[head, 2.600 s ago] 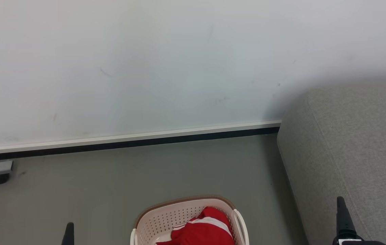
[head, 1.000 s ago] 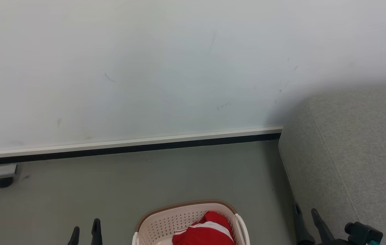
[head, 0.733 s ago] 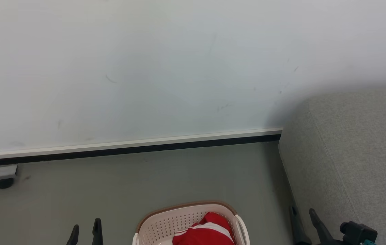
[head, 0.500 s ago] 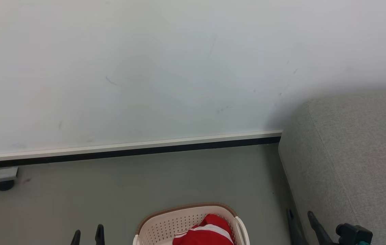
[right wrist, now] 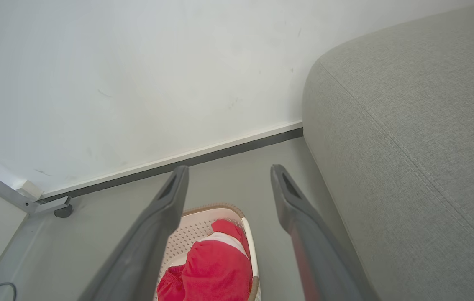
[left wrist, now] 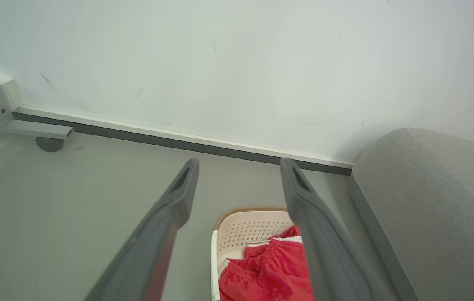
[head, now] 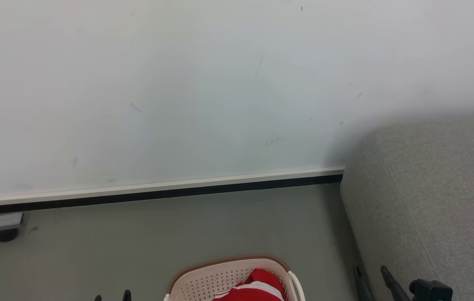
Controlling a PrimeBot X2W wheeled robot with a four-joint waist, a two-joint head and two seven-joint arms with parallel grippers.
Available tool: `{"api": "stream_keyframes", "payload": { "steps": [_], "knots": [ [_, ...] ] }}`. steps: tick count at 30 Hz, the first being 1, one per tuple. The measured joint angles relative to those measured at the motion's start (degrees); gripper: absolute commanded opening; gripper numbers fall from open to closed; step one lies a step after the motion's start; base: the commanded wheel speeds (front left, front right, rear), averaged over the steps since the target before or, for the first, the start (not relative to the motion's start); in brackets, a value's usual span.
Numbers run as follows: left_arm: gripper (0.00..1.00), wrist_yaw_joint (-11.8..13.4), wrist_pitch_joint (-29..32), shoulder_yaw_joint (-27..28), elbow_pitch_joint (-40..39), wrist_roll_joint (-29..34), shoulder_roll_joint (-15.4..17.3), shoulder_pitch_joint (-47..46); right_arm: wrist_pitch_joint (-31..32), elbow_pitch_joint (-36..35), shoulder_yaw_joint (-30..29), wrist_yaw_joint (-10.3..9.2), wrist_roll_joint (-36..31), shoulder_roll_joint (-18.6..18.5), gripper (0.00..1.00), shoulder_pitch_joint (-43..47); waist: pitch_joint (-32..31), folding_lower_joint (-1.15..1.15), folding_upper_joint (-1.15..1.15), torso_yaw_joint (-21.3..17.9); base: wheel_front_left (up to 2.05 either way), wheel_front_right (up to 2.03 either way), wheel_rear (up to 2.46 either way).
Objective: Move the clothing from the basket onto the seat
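Two spread, empty sets of fingers: left end effector (left wrist: 239, 167) and right end effector (right wrist: 229, 171) hang above the cream-white perforated oval plastic basket (left wrist: 241, 229), whose soft red white-striped clothing (left wrist: 268, 269) lies below them. The grey woven sofa seat (right wrist: 408, 125) stands to their right. An off-centre descent could strike the basket and tip it.

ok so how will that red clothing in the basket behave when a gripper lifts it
Probably floppy: the clothing lies crumpled in folds with a gathered waistband, so it should drape and hang from one pinch. Likely light for its bulk, being soft-looking fabric. It is heaped against the basket wall, so a trailing part may catch the rim.
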Motion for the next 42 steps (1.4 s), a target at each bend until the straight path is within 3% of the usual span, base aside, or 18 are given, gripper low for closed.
{"api": "stream_keyframes", "payload": {
  "steps": [15,42],
  "knots": [
    [1.00,1.01,-1.79,-0.27,0.82,3.86,0.38,0.01,0.30,-0.18,-0.20,0.00,-5.98,0.52,1.00,0.09,-0.69,0.00,0.00,0.15,0.00,0.00,0.00],
    [1.00,1.80,-1.80,-1.30,1.44,3.01,0.67,0.01,0.36,-0.08,0.42,0.00,-6.08,0.57,1.00,-0.06,-0.14,0.00,0.00,-1.19,0.00,0.00,0.00]
  ]
}}
